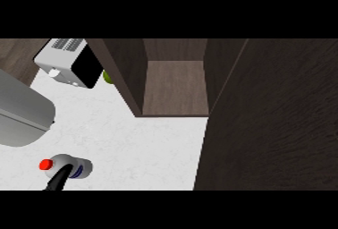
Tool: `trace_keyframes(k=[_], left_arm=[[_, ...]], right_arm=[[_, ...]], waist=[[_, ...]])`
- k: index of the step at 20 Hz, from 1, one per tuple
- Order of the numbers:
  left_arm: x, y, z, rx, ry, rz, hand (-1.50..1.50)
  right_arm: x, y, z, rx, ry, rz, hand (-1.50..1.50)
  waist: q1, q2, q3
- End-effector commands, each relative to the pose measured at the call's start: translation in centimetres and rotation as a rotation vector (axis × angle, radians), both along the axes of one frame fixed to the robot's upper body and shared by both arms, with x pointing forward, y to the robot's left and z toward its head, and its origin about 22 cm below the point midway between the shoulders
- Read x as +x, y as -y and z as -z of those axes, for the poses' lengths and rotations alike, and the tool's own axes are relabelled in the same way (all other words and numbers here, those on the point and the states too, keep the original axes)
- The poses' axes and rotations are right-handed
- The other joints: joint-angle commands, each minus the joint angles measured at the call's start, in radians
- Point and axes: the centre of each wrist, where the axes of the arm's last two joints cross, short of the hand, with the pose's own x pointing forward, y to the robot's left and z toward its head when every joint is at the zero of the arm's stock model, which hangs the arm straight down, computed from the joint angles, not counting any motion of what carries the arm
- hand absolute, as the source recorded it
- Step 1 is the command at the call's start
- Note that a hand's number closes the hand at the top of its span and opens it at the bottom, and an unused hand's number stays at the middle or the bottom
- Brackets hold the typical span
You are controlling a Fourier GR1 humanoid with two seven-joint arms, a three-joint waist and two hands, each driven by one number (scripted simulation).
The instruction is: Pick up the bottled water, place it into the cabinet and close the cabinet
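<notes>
At the kitchen counter (145,143), my left hand (59,178) lay across the water bottle (66,162), which stood upright directly under and just above the hand, its red cap (45,164) showing to the hand's left. So little of the hand showed that I could not tell whether it had closed on the bottle or only touched it. My right hand was out of sight. The open cabinet (175,85) stood well up and to the right of the hand, its door (277,125) swung wide farther right. As I judged it, the round bottle could tip leftward if lifted on a partial hold, or clip the cabinet's near wall on the way in.
</notes>
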Motion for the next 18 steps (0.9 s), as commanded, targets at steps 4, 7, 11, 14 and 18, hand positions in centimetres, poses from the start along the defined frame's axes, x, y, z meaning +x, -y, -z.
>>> trace_keyframes(k=[4,7,11,14,18], left_arm=[[-2.6,1.1,-2.4,0.004,0.103,-0.088,-1.5],[-3.4,1.8,-2.0,0.005,0.079,-0.098,-1.5],[-4.2,2.4,-1.4,-0.002,0.033,-0.115,-1.5],[-3.6,1.3,-1.4,0.001,0.029,-0.126,-1.5],[-3.8,2.4,-0.4,-0.004,0.0,-0.13,-1.5]], right_arm=[[-1.7,-0.8,-1.4,0.005,0.015,0.011,-1.5],[-1.4,-1.1,-1.1,-0.01,0.021,0.024,-1.5],[-1.3,-1.4,-0.8,0.0,0.013,0.016,-1.5],[-2.8,-2.0,-1.3,-0.017,0.003,-0.008,-1.5],[-2.9,-1.8,-1.9,-0.004,0.014,0.026,-1.5]], waist=[[-0.006,0.001,0.0],[-0.002,0.002,-0.001],[-0.005,0.004,0.0],[-0.021,0.002,-0.002],[-0.01,0.002,-0.004]])
